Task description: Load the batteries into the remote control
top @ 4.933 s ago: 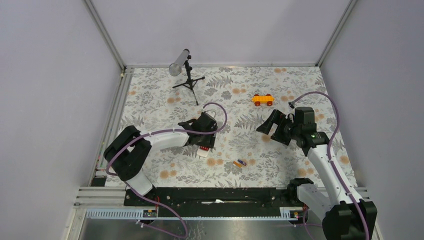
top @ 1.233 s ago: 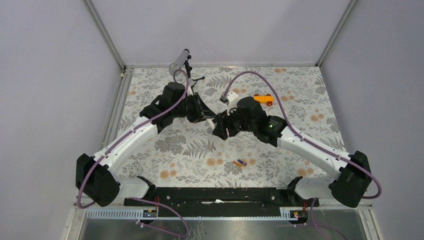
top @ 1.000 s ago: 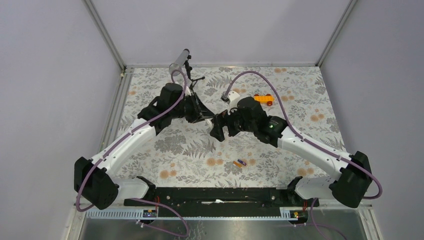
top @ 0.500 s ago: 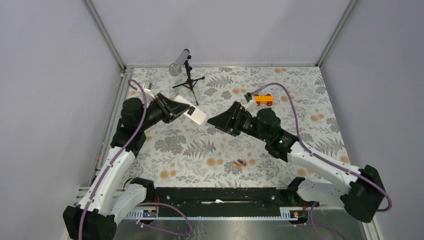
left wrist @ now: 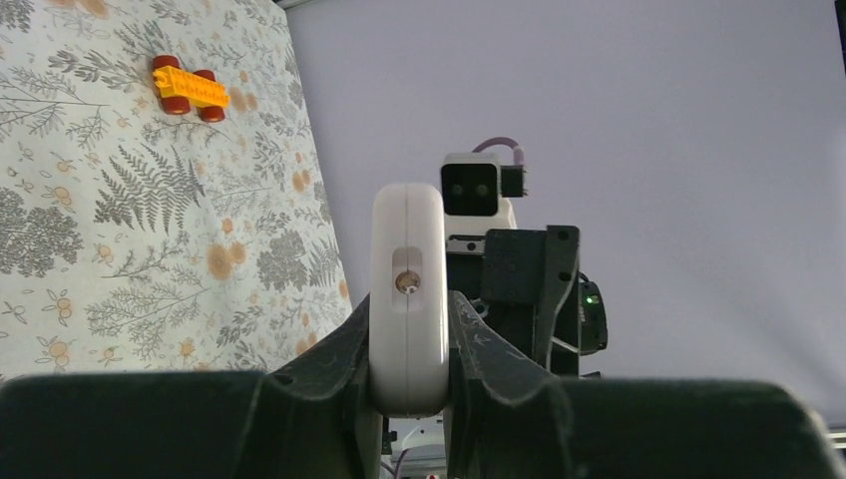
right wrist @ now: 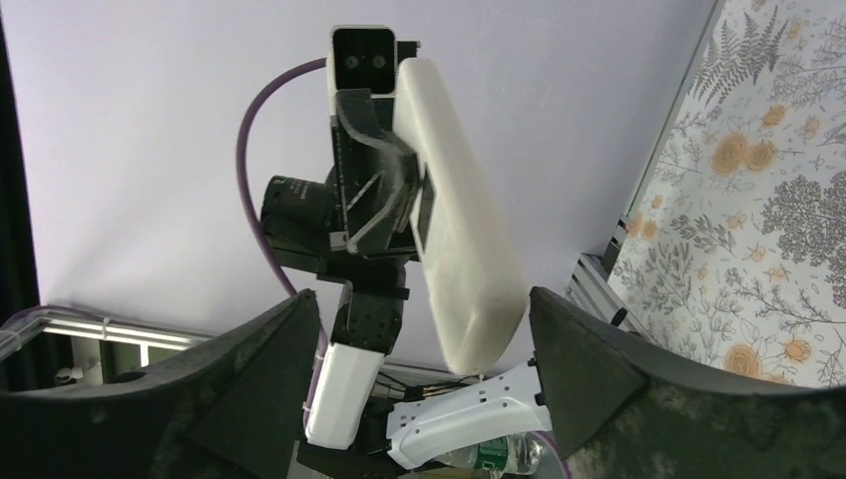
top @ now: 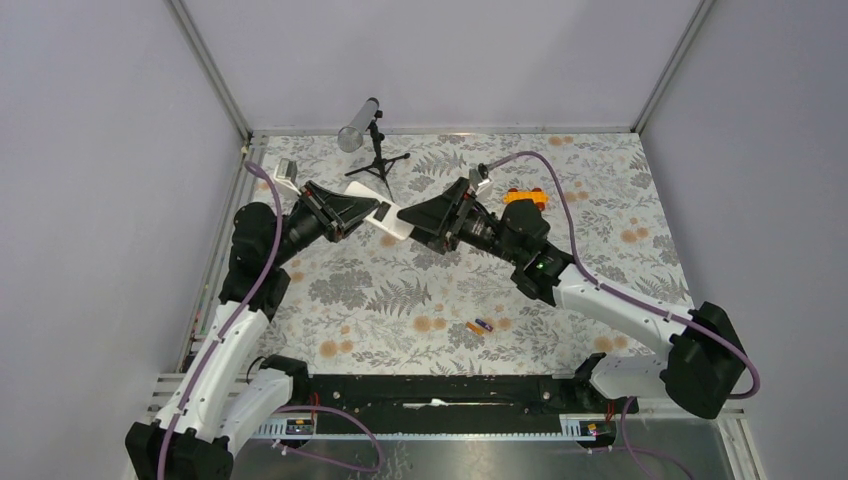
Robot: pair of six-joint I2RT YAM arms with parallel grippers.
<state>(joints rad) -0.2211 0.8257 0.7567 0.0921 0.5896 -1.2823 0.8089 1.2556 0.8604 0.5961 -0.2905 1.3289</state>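
Right wrist view: the remote control [right wrist: 461, 235], white, long and rounded, is squeezed tight between the left gripper [left wrist: 409, 311] fingers. Its tip sits between the right gripper [right wrist: 421, 304] fingers, which are spread wide, maybe not touching it. The batteries [top: 479, 326] lie far from both.

Work surface is covered by a pale cloth [top: 380, 300] printed with grey ferns and orange flowers. It is enclosed on three sides by plain lavender-grey walls [top: 440, 60]; corners are framed by aluminium posts [top: 205, 65]. Aluminium rails [top: 238, 180] are run along the left edge, a slotted rail [top: 430, 427] along the near edge. Lighting is even and diffuse; only soft shadows are cast.
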